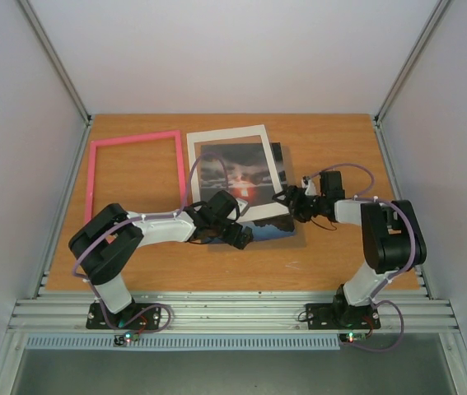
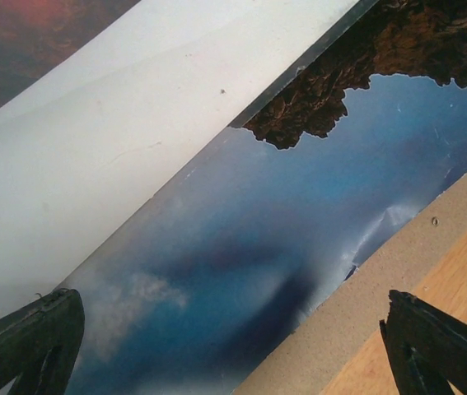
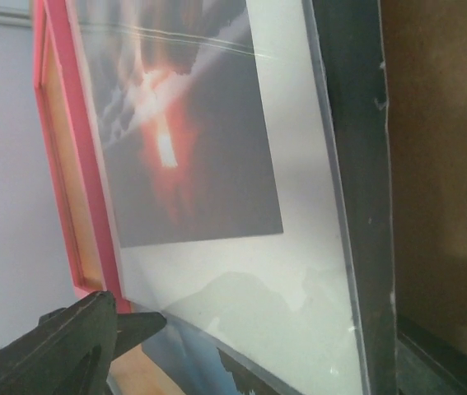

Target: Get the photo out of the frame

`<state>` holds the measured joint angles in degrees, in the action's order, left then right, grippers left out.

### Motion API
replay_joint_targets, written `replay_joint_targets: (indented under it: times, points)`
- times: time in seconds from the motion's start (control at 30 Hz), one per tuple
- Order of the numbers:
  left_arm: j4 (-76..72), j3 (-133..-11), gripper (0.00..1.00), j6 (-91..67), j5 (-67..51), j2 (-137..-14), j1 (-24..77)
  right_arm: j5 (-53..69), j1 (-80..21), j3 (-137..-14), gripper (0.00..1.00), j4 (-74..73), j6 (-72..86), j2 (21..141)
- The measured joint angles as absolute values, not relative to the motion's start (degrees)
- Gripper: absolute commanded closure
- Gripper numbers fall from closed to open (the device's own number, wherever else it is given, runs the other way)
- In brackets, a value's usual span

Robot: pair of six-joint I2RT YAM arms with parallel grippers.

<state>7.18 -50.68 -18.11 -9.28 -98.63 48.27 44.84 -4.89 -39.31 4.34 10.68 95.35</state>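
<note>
The left gripper (image 2: 231, 329) has its fingers (image 2: 27, 346) spread wide, holding nothing. Seen from its wrist, they hang over the photo's (image 2: 241, 247) pale blue lower part. One tip is above the print, the other above the wood just past a brown board (image 2: 357, 329) that sticks out from under the photo's edge. The overhead view shows that board edge past the gripper.

The right gripper (image 3: 282, 346) sits at the photo's right edge. Its fingers (image 3: 68, 350) are also well apart, with the sheet edges between them and no grip to be seen. Its wrist view shows a dark strip (image 3: 357, 164) running along that edge, beside a thin clear line.

A white sheet (image 1: 225, 140) with a cut-out window lies on the photo. It is shifted toward the far side, so the red sunset shows through the window and the blue end pokes out on the near side. The left wrist view shows this sheet curling up off the print.

The frame (image 1: 93, 177) lies flat on the table (image 1: 332, 140), just left of the photo. Bare wood shows through its opening. Both arms reach in from the near side, and the left one covers the photo's near left corner.
</note>
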Motion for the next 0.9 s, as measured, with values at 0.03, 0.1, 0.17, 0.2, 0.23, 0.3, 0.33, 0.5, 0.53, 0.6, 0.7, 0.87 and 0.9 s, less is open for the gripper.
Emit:
replay_joint_targets:
  times: [0.03,0.1,0.17,0.2,0.23,0.3,0.33,0.5,0.53,0.6,0.7,0.87,0.9]
  points:
    - [7.1,-50.7,0.01,-17.9,-9.4,-98.7,48.3,45.3,-4.5,-39.4,0.26,5.3,11.1,95.9]
    - [7.0,-50.7,0.01,-17.6,-9.7,-98.7,48.3,46.4,-3.7,-40.0,0.28,6.9,12.0,97.6]
    - [6.9,-50.7,0.01,-17.4,-9.8,-98.8,48.3,47.3,-3.0,-41.5,0.28,8.3,12.9,99.7]
    - [6.9,-50.7,0.01,-17.3,-9.9,-98.8,48.3,47.6,-2.9,-42.1,0.29,8.9,13.1,100.4]
    - [6.8,-50.7,0.01,-17.3,-10.0,-98.8,48.3,47.6,-2.7,-42.7,0.30,9.7,13.5,101.2]
    - [6.7,-50.7,0.01,-17.2,-10.2,-98.9,48.3,47.8,-2.5,-43.1,0.34,10.9,14.2,102.0]
    - [6.6,-50.7,0.01,-17.1,-10.2,-98.9,48.3,48.0,-2.3,-43.2,0.35,11.7,14.7,102.5]
    - [6.6,-50.7,0.01,-16.8,-10.3,-98.9,48.3,49.5,-1.3,-42.8,0.37,14.6,17.0,103.7]
    - [6.6,-50.7,0.01,-16.8,-10.3,-98.9,48.3,49.7,-1.2,-42.3,0.37,15.2,17.1,103.6]
    - [6.7,-50.7,0.01,-16.6,-10.4,-99.0,48.3,50.1,-1.2,-41.1,0.37,15.7,17.2,103.2]
    - [6.8,-50.9,0.01,-16.5,-10.5,-99.1,48.3,51.2,-1.2,-38.0,0.37,16.2,17.3,101.1]
    - [6.8,-51.4,0.01,-16.5,-11.1,-99.5,48.3,52.8,-1.2,-33.3,0.38,15.6,17.1,97.1]
    - [6.8,-51.5,0.01,-16.5,-11.2,-99.5,48.3,53.0,-1.2,-32.5,0.38,15.3,17.0,96.2]
